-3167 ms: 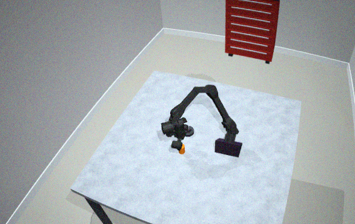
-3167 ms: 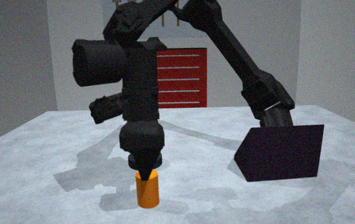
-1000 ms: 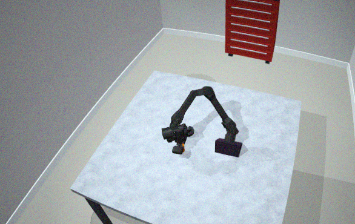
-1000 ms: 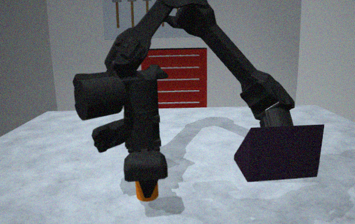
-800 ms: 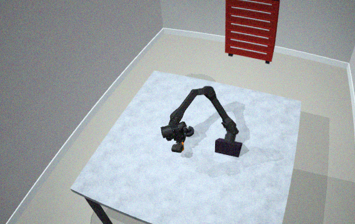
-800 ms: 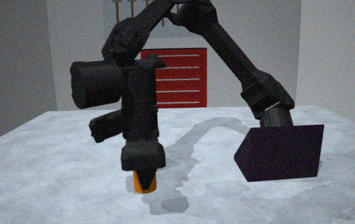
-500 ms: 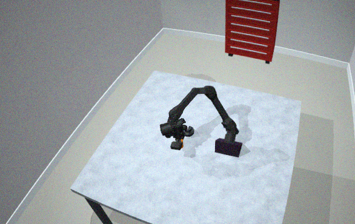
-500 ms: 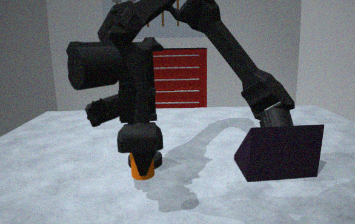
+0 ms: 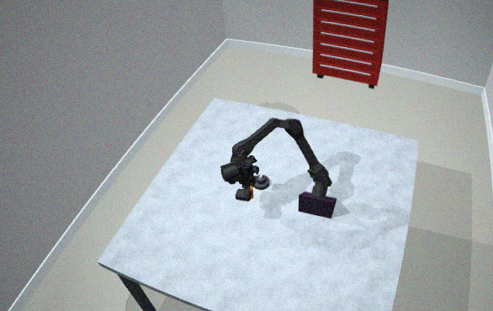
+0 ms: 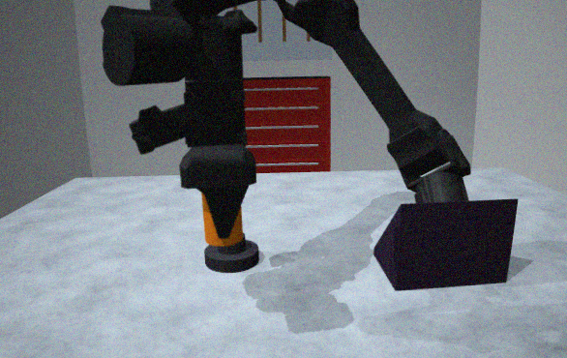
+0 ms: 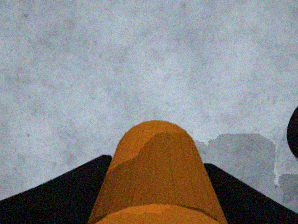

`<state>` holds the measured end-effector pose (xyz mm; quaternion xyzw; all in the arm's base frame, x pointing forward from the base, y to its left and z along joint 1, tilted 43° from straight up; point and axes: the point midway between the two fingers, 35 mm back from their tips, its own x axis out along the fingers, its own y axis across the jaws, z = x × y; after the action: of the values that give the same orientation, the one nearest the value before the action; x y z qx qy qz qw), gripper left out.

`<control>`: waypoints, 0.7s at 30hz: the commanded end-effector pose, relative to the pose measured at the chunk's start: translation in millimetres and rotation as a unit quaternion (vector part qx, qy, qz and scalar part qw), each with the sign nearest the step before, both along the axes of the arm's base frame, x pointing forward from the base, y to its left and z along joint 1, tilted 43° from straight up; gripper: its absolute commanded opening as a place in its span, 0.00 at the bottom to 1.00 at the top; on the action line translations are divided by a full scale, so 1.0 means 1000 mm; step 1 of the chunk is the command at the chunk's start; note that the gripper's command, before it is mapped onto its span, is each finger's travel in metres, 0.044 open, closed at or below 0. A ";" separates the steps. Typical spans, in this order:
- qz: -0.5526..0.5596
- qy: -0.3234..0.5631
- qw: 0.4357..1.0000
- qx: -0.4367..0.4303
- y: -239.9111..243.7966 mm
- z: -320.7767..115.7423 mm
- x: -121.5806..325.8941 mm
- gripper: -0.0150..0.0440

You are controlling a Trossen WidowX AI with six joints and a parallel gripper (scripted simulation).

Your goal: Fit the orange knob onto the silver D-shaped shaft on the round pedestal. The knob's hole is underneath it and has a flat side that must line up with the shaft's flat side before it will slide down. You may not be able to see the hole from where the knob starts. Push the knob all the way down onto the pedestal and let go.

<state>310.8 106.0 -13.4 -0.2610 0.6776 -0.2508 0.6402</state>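
Observation:
The orange knob point(image 9: 251, 189) point(image 10: 209, 226) point(image 11: 156, 175) is upright between the fingers, held above the table. My gripper point(image 9: 248, 193) point(image 10: 223, 228) point(image 11: 156, 168) points down and is shut on the knob's sides. The dark round pedestal point(image 9: 262, 184) point(image 10: 231, 262) stands beside the held knob, behind it as seen from the top view. In the exterior view the knob and a fingertip overlap the view of the pedestal. The silver shaft point(image 9: 261, 176) shows small on top in the top view; its flat side cannot be made out. The knob's underside hole is hidden.
The arm's dark block-shaped base point(image 9: 316, 206) point(image 10: 455, 247) stands right of the pedestal on the pale table point(image 9: 206, 239) point(image 10: 111, 300). A black rounded edge point(image 11: 294, 132) shows at the wrist view's right border. A red cabinet point(image 9: 347, 42) point(image 10: 287, 118) stands beyond the table.

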 end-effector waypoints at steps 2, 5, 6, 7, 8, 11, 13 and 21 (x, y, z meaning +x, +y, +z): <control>-0.002 -0.004 1.000 0.004 0.011 0.012 0.001 0.25; -0.002 -0.004 1.000 0.003 0.017 0.019 0.001 0.25; -0.002 -0.004 1.000 0.003 0.018 0.020 0.001 0.25; -0.002 -0.004 1.000 0.003 0.019 0.021 0.001 0.25; -0.002 -0.004 1.000 0.003 0.019 0.021 0.001 0.25; -0.002 -0.005 1.000 0.003 0.015 0.023 0.002 0.25; -0.002 -0.005 1.000 0.003 0.010 0.026 0.003 0.25; -0.001 -0.006 1.000 0.005 -0.013 0.038 0.009 0.25</control>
<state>317.7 99.3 18.9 -0.2550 0.6777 -0.2517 0.6422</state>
